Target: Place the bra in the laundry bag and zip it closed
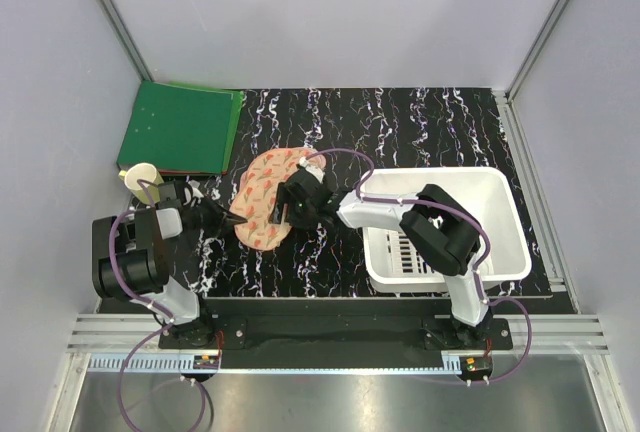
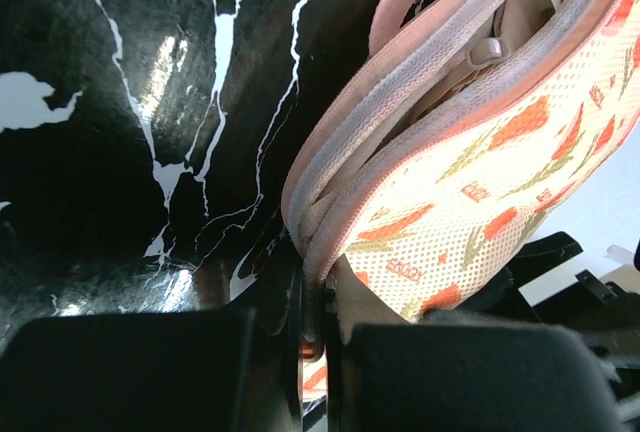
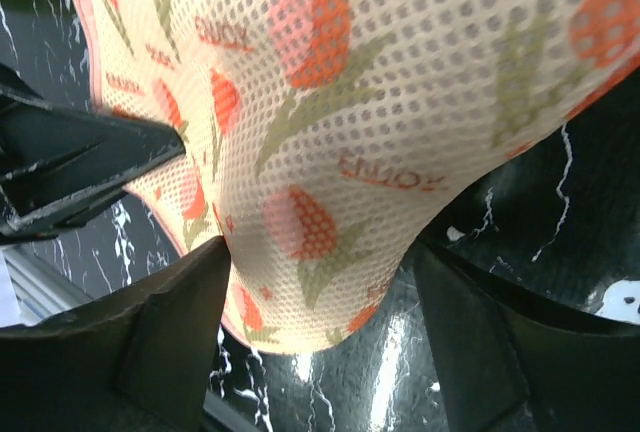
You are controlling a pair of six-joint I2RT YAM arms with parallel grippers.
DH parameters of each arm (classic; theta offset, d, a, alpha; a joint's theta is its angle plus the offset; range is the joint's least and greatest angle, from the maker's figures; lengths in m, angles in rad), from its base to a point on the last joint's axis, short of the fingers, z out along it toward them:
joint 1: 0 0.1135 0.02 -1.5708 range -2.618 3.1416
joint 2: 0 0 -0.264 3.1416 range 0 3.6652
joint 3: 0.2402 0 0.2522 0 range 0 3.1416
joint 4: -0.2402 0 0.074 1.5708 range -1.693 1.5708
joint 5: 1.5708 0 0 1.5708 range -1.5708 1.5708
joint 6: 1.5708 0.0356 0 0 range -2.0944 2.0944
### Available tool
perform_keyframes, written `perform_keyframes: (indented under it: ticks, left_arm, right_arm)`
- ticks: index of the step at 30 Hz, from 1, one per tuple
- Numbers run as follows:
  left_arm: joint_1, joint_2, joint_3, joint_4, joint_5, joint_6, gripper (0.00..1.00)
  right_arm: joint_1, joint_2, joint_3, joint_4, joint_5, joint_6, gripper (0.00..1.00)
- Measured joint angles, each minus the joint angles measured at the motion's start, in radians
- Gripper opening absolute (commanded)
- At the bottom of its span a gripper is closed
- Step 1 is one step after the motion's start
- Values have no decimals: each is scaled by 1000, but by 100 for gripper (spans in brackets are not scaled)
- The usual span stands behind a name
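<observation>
Near the middle of the black marbled surface (image 1: pixel 400 122): laundry bag (image 1: pixel 268 200), zip gaping along its left rim. Inside that gap, glimpsed only from the left wrist: tan bra (image 2: pixel 515 17). Clamped on the rim's piping: left end effector (image 2: pixel 315 322), fingers pressed together. Straddling the bag's right side: right end effector (image 3: pixel 320 292), fingers spread, printed mesh between them. Close on the right: white slotted basket (image 1: pixel 490 222). Back left: green board (image 1: pixel 180 130) and a pale round object (image 1: pixel 138 174).

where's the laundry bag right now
In the top view the laundry bag sits left of centre, between the left gripper and right gripper, left of the white basket.
</observation>
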Motion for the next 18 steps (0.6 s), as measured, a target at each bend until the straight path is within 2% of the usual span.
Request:
perform_keyframes:
  ticks: [1, 2, 3, 5, 6, 7, 9, 10, 14, 16, 18]
  left_arm:
    - [0, -1, -1, 1, 1, 0, 16]
    - [0, -2, -2, 3, 3, 0, 20]
    - [0, -3, -3, 3, 5, 1, 32]
    - [0, -11, -6, 1, 3, 9, 43]
    - [0, -19, -7, -2, 2, 12, 52]
    - [0, -33, -8, -10, -2, 16, 55]
    - [0, -72, -8, -35, -19, 33, 60]
    - [-1, -109, -8, -56, -34, 42, 70]
    - [-31, -345, -14, -135, -137, 68, 72]
    - [-84, -504, -18, -169, -207, 72, 69]
    - [-186, -692, -34, -195, -312, 68, 62]
  right_arm:
    - [0, 0, -6, 11, 7, 5, 66]
    - [0, 0, -13, 30, 13, 13, 62]
    - [0, 1, -18, 46, 16, 21, 59]
    - [0, 5, -20, 70, 17, 40, 55]
    - [0, 6, -20, 75, 17, 44, 53]
    - [0, 8, -20, 77, 17, 52, 51]
    - [0, 11, -20, 82, 15, 74, 38]
    - [0, 13, -20, 85, 14, 85, 36]
    - [-2, 13, -20, 96, 5, 124, 25]
    - [-8, 13, -20, 100, -13, 142, 24]
    - [-18, 13, -19, 101, -33, 160, 24]
